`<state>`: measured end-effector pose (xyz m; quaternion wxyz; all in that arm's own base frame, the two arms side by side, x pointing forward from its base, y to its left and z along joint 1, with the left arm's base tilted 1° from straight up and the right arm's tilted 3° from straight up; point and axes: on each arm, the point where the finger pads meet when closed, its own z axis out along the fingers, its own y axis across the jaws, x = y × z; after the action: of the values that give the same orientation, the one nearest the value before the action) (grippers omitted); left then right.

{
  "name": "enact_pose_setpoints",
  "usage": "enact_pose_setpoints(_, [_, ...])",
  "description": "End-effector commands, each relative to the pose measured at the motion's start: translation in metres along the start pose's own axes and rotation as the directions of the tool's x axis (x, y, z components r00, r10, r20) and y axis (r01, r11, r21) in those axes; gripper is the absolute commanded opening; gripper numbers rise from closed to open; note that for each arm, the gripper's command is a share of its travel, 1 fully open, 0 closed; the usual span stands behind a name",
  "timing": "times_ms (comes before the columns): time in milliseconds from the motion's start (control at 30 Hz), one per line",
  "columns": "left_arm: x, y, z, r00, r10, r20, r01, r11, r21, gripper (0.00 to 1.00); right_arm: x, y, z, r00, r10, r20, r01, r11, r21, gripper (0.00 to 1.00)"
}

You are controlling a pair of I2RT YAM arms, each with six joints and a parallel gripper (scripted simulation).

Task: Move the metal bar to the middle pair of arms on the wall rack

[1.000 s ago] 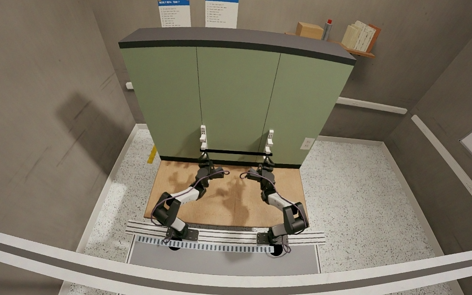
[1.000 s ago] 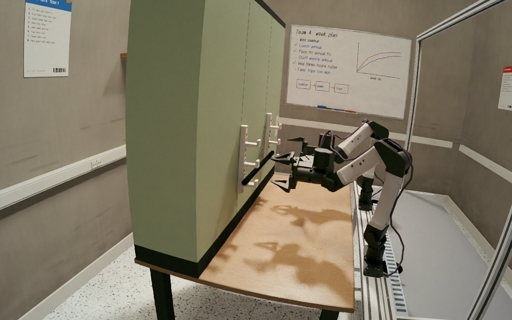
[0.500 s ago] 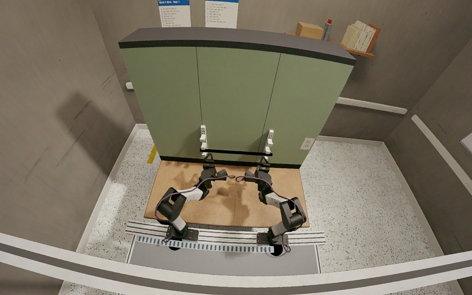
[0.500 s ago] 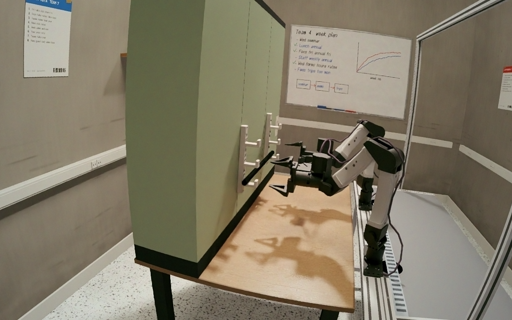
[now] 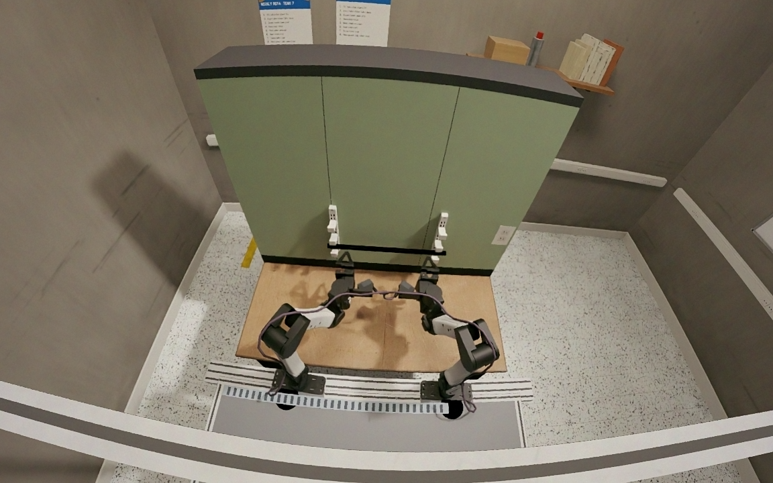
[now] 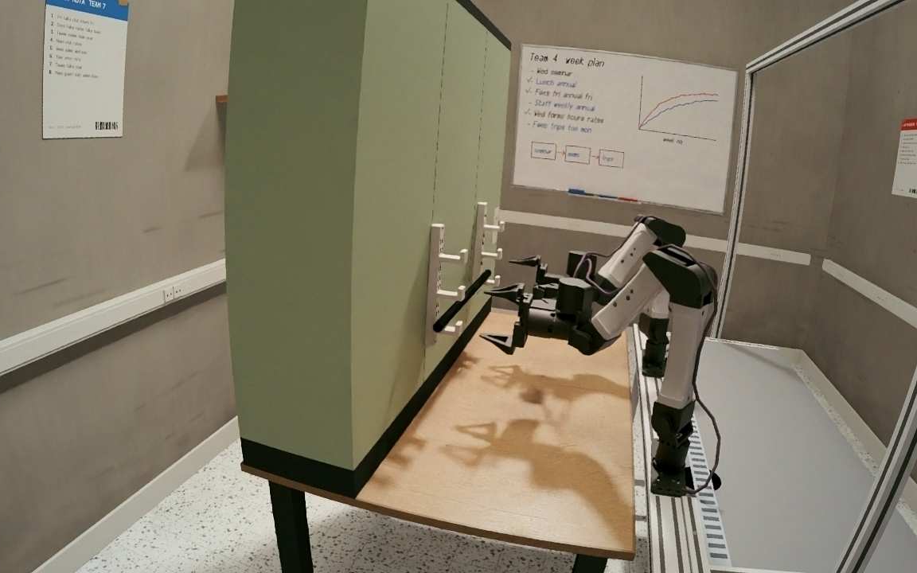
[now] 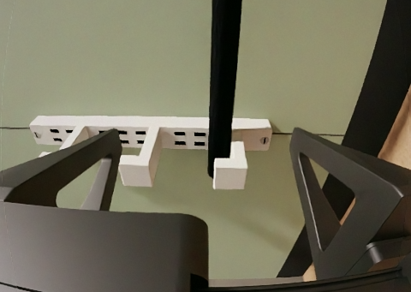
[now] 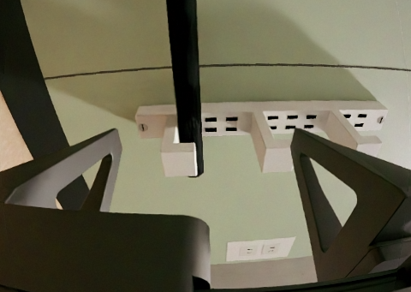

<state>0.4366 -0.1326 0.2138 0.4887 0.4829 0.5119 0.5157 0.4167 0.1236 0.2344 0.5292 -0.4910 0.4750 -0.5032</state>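
Observation:
The black metal bar [image 5: 386,249] [image 6: 465,302] [image 7: 225,69] [image 8: 184,48] lies across the lowest pair of white rack arms, one end near each upright. The left upright [image 5: 332,210] [image 6: 437,245] [image 7: 171,122] and right upright [image 5: 443,217] [image 6: 481,220] [image 8: 231,108] each carry three arms. The left middle arm [image 7: 136,168] and right middle arm [image 8: 278,157] hold nothing. My left gripper [image 5: 344,257] [image 7: 205,137] is open in front of the bar's left end, fingers above and below its level. My right gripper [image 5: 429,263] [image 8: 205,138] is open likewise at the right end. Neither touches the bar.
The green panel [image 5: 386,149] [image 6: 390,213] stands directly behind the rack. The wooden table [image 5: 377,354] [image 6: 447,463] lies below both arms. A wall socket [image 5: 502,235] [image 8: 260,249] is right of the rack. The upper rack arms project above the middle pair.

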Motion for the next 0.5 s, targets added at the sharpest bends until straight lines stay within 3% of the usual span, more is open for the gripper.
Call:
enact_pose_setpoints(0, [-0.0012,-0.012,-0.003,1.0,0.021,0.001,-0.021,1.0,0.016,1.0,-0.0038,0.0128,-0.0038,1.0,-0.026,0.004,0.026,0.999,-0.023,1.0])
enact_pose_setpoints(467, [-0.0017,-0.0163,-0.004,1.0,0.027,0.002,-0.027,0.999,0.024,1.0,-0.0051,0.0174,-0.0051,0.999,-0.033,0.006,0.033,0.999,-0.033,1.0])
